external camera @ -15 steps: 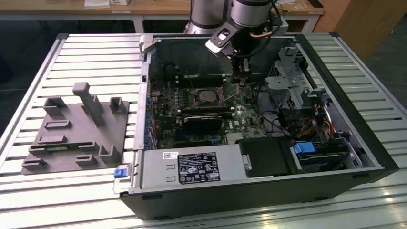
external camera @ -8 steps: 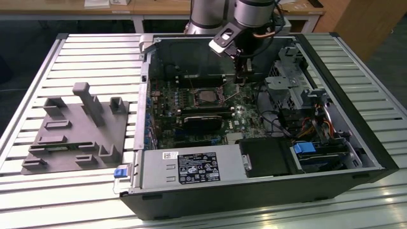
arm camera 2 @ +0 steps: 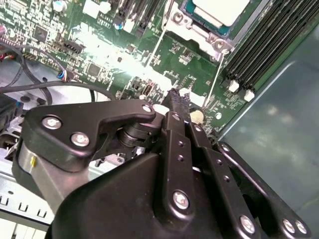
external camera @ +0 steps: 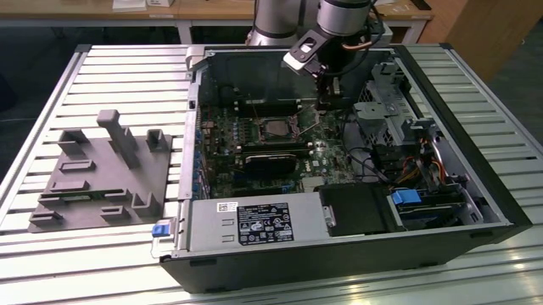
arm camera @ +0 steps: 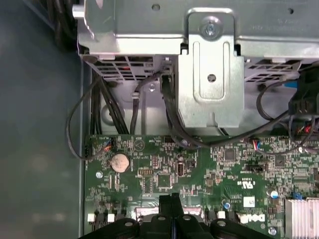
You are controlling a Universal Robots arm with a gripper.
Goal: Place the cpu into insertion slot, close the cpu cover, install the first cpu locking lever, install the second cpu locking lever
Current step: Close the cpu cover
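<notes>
The cpu (arm camera 2: 219, 9) shows its pale silver face in the insertion slot (external camera: 273, 129), which sits in the green board inside the open computer case. A silver frame, the cpu cover (arm camera 2: 192, 31), lies around the chip. Two thin wire locking levers stand loose beside the socket: one lever (arm camera 2: 158, 42) and a second lever (arm camera 2: 213, 77). My gripper (external camera: 325, 108) hangs just to the exterior view's right of the socket, low over the board. In both wrist views its black fingertips (arm camera 2: 177, 99) (arm camera: 172, 200) press together, with nothing seen between them. The second lever's free end is close beside the tips.
A grey moulded fixture (external camera: 102, 171) lies on the slatted table at the exterior view's left. Inside the case are a black block (external camera: 267, 162) below the socket, a power supply (external camera: 254, 222), a metal drive cage (arm camera: 212, 74) with cables (arm camera: 172, 119), and long black slots (arm camera 2: 264, 45).
</notes>
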